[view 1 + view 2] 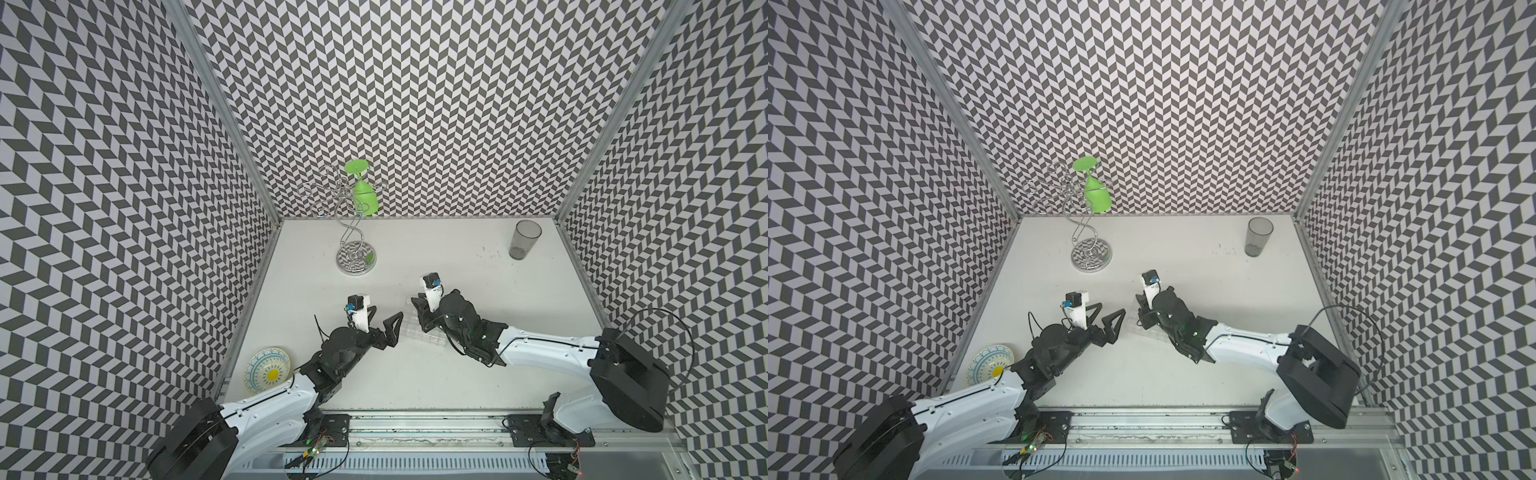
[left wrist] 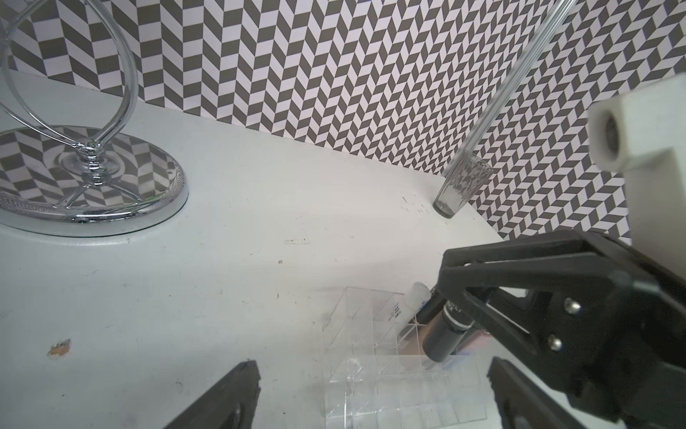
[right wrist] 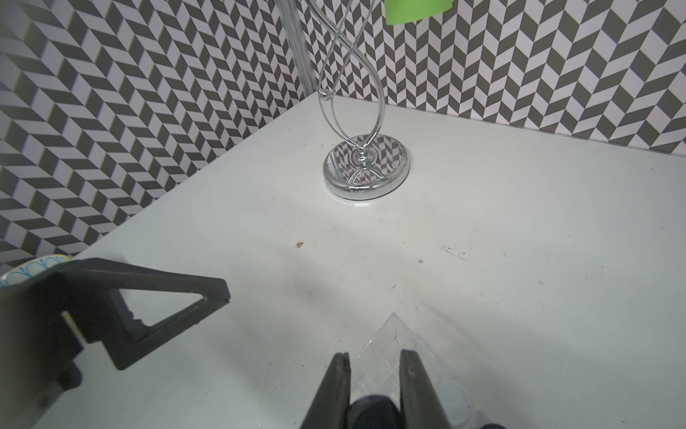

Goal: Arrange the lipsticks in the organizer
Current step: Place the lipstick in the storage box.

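round bowl with blue rings and a yellow centre (image 1: 268, 370): behind the left pincer, beside its arm, upright on the table near the side wall, with its patterned inside showing in both top views.
left pincer (image 2: 371, 366): black jaws spread wide, gripping nothing, pointed at the organizer.
clear plastic organizer with a grid of square cells (image 2: 365, 356): on the white table (image 1: 436, 249) between the two pincers, just ahead of the left one and beneath the right one.
right pincer (image 3: 374, 367): jaws narrow, clamped on a tube above the organizer.
glossy black lipstick tube with a pale band (image 2: 443, 336): in the right pincer's grip, tilted, with its lower end at the organizer's top. Whether it has entered a cell cannot be told.
white lipstick tube with small print (image 2: 417, 295): just beside the held tube, leaning at the organizer's far cells.
chrome wire stand on a round mirrored base (image 1: 357, 257): well beyond the left pincer.
tall grey translucent tumbler (image 1: 524, 240): upright, far beyond the right pincer near the back corner. Its contents cannot be told.
bright green plastic wine glass (image 1: 363, 195): hanging upside down from the stand's upper arms, farthest from both pincers.
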Action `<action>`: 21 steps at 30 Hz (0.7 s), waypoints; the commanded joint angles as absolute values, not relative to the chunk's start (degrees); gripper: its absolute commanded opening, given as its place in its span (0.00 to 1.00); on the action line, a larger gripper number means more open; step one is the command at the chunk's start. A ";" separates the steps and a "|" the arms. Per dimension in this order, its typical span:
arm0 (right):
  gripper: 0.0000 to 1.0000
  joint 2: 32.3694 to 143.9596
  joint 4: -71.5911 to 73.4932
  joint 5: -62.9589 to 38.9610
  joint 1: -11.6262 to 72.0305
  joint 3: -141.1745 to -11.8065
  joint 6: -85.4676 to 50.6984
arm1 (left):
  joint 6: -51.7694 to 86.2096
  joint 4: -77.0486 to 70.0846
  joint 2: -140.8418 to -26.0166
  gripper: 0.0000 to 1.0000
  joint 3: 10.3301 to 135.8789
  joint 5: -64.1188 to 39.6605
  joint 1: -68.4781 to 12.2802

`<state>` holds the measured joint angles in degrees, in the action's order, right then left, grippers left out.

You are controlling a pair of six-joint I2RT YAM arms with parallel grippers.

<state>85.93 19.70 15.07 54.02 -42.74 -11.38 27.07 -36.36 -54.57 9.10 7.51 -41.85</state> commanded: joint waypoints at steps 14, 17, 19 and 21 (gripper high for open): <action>0.00 90.44 23.02 17.30 53.79 -44.24 -7.56 | 25.57 -43.15 -60.18 0.95 9.31 4.47 -40.96; 0.00 90.67 24.33 17.71 53.79 -43.48 -7.25 | 25.46 -43.63 -60.53 0.97 9.25 4.58 -40.85; 0.00 91.19 24.59 18.30 53.76 -43.42 -6.85 | 25.24 -43.77 -60.75 0.98 9.23 4.62 -40.78; 0.00 91.96 24.52 18.31 53.84 -43.73 -6.23 | 25.28 -43.99 -60.91 0.99 9.23 4.57 -40.78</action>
